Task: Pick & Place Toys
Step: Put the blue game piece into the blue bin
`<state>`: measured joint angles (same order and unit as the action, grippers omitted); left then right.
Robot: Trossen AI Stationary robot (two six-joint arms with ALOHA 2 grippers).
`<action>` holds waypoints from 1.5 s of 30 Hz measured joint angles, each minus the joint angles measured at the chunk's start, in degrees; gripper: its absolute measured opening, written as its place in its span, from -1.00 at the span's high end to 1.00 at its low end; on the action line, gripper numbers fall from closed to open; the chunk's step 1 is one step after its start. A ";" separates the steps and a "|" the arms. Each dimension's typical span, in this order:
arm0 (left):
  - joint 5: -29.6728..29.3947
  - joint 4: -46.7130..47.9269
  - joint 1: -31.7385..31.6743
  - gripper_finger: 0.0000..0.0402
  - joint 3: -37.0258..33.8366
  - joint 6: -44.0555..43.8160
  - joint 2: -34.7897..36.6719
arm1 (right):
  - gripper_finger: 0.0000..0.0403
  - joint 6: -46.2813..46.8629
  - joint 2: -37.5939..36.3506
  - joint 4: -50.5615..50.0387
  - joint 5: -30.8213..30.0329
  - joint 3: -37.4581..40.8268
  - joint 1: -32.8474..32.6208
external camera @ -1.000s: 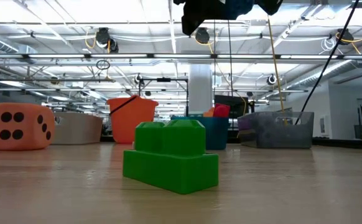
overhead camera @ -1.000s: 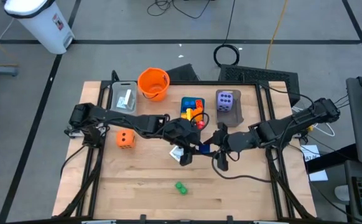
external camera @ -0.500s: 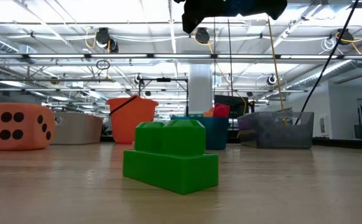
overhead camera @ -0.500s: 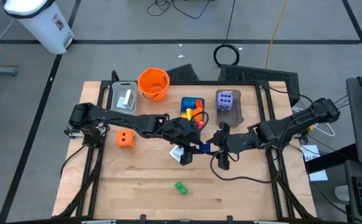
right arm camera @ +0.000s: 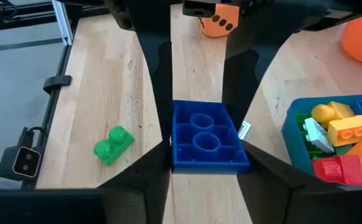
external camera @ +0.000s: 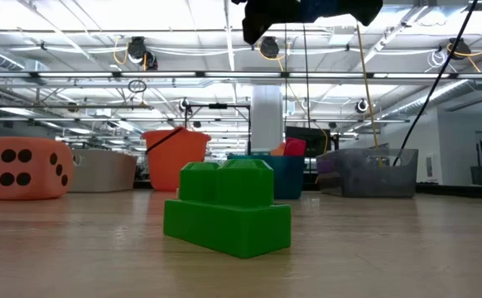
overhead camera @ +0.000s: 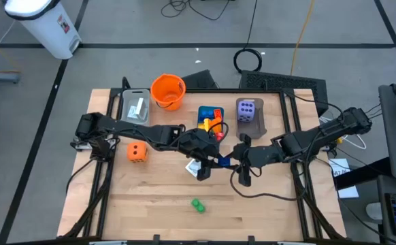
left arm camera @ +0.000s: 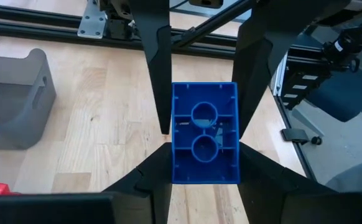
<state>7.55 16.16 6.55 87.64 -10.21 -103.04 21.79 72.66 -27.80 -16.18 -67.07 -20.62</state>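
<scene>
A blue brick (overhead camera: 220,162) hangs above the table's middle between my two grippers, hollow underside up. My left gripper (overhead camera: 212,162) comes from the left and my right gripper (overhead camera: 229,162) from the right; both are shut on it. A green brick (overhead camera: 197,205) lies on the table nearer the front edge and also shows in the low view (external camera: 227,207). The orange die (overhead camera: 137,152) stands on the table at the left. The purple die (overhead camera: 248,111) sits in a tray at the back. A white card (overhead camera: 194,167) lies under the left gripper. My left gripper pinches the blue brick's two long sides (left arm camera: 176,168) between its fingers, at the end nearer its wrist. The fingers slant down from the table's left and lie along the brick. The brick is lifted clear, level, hollow side up. My right gripper pinches the same brick's two long sides (right arm camera: 176,158) between its fingers, at the opposite end. The fingers slant down from the table's right and lie along the brick. Its fingertips stand close to the left gripper's fingertips (right arm camera: 161,93).
A teal tray (overhead camera: 202,109) with several bright bricks stands just behind the grippers. A grey tray (overhead camera: 135,105) with cards and the orange bucket (overhead camera: 168,91) stand at the back left. Bare wood lies around the green brick toward the front edge.
The dark mass of the grippers overhead in the low view has shifted slightly. The blue brick stays lifted between both grippers at the same place.
</scene>
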 joint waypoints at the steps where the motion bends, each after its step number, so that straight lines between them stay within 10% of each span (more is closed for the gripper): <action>1: 0.02 0.02 0.00 0.24 0.02 0.06 0.00 | 0.21 0.04 0.00 0.09 0.09 0.00 0.00; 20: 7.63 0.34 -2.17 0.11 0.00 -5.28 0.00 | 0.29 1.10 0.00 1.48 -0.07 0.00 0.00; 35: 10.82 -0.01 -3.41 -0.39 -0.02 -6.45 0.70 | 0.28 3.01 0.00 1.47 -0.76 0.00 0.25; 45: 10.38 1.58 -9.07 -0.42 -0.04 -5.75 10.34 | 0.28 3.04 -0.02 3.19 2.61 0.00 4.46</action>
<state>17.93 17.75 -2.52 87.59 -15.97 -92.71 24.83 72.64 -24.62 -13.57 -67.07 -16.16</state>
